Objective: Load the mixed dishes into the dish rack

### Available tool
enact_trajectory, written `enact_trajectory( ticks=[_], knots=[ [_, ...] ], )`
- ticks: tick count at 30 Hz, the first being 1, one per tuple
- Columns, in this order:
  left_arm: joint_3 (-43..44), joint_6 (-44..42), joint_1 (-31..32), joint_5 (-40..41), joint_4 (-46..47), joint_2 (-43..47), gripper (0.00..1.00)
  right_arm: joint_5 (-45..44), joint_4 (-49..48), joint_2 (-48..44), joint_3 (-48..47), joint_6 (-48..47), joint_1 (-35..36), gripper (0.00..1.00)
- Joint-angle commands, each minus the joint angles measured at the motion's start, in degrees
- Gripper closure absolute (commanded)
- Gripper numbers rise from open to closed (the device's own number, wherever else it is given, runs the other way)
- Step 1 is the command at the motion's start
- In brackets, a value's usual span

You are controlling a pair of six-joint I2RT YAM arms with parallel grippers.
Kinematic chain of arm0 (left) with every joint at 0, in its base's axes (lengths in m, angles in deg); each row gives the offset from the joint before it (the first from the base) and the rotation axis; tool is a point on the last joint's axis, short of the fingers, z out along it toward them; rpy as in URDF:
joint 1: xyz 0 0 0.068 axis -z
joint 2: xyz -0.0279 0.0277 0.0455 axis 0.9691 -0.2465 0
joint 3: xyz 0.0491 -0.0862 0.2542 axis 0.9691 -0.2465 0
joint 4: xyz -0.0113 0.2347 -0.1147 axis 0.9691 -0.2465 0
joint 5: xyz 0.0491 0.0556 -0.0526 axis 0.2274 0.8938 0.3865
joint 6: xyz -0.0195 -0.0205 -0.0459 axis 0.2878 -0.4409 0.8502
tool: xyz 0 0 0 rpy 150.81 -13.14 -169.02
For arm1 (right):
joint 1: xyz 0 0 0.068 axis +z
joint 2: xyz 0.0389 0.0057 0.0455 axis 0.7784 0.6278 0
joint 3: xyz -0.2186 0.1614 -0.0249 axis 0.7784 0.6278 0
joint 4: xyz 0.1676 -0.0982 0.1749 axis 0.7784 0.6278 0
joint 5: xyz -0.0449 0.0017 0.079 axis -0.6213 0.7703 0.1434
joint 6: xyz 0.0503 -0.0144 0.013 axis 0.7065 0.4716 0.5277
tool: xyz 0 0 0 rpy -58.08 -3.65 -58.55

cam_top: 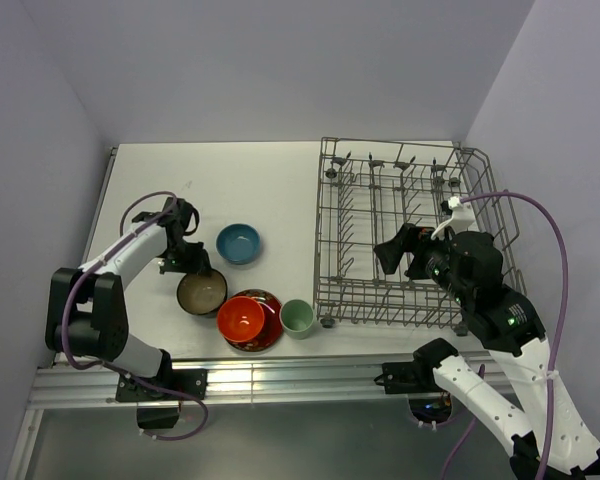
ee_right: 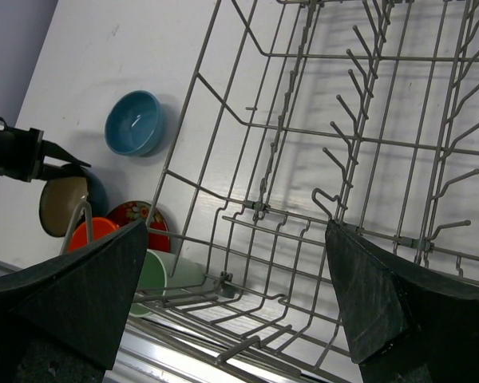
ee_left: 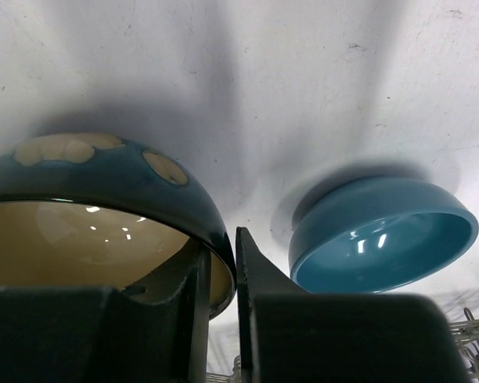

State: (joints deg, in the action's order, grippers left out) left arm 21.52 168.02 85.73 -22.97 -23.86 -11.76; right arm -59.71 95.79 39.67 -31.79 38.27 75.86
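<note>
The left gripper (ee_left: 221, 255) is closed down to a narrow slot on the rim of the brown bowl (cam_top: 202, 292), one finger inside the pale glaze and one against the dark outer wall. The bowl sits at the lower left of the overhead frame, well apart from the dish rack (cam_top: 380, 305), which fills the right half and holds no dish. The right gripper (ee_right: 238, 231) hangs over the rack's near side with its jaws spread wide and nothing between them.

The worry is the hold itself. A pinch on one edge of a rounded, glazed bowl gives it room to swing down or slide free once its weight comes off the bench (cam_top: 230, 180), and I judge it could drop.

The neighbours are close. The blue bowl (ee_left: 383, 235) sits near, just up-frame, and the orange bowl (cam_top: 240, 318), stacked on the red plate (cam_top: 273, 312), lies just beside the brown bowl's lower right edge. A low or swinging carry could knock either one, or the green cup (cam_top: 297, 317) further along.

The right arm also occupies the rack's near side, so the two arms could meet there, and the upright tines could catch a tilted bowl.

No brand, label or writing can be read in any view.
</note>
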Motion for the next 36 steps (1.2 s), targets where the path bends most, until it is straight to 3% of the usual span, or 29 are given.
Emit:
enact_trajectory(
  ticks=[1, 9, 18, 23, 29, 36],
  knots=[
    [-0.69, -0.46, -0.07, 0.6, -1.62, 0.8, 1.0, -1.05, -1.03, 0.72, -0.86, -1.4, 0.12, 0.0],
    [-0.34, 0.52, -0.07, 5.17, -6.47, 11.43, 1.0, -1.32, -2.35, 1.51, -0.86, 0.88, 0.12, 0.0],
    [2.3, -0.01, -0.07, 7.99, -11.48, 26.63, 1.0, -7.73, -2.61, 2.74, -3.84, 4.49, 0.03, 0.0],
    [3.79, -2.81, 0.11, 6.14, -12.1, 30.86, 1.0, -3.88, -2.52, 5.63, -6.48, 5.8, 0.03, 0.0],
    [8.53, -7.2, 0.46, 5.53, -6.49, 36.83, 1.0, 0.7, -3.31, 9.42, -10.61, 10.72, 0.03, 0.0],
    [7.14, -11.08, 0.72, 1.85, 13.62, 43.43, 1.0, 9.75, -15.16, 6.79, -8.17, 22.58, 0.03, 0.03]
  ],
)
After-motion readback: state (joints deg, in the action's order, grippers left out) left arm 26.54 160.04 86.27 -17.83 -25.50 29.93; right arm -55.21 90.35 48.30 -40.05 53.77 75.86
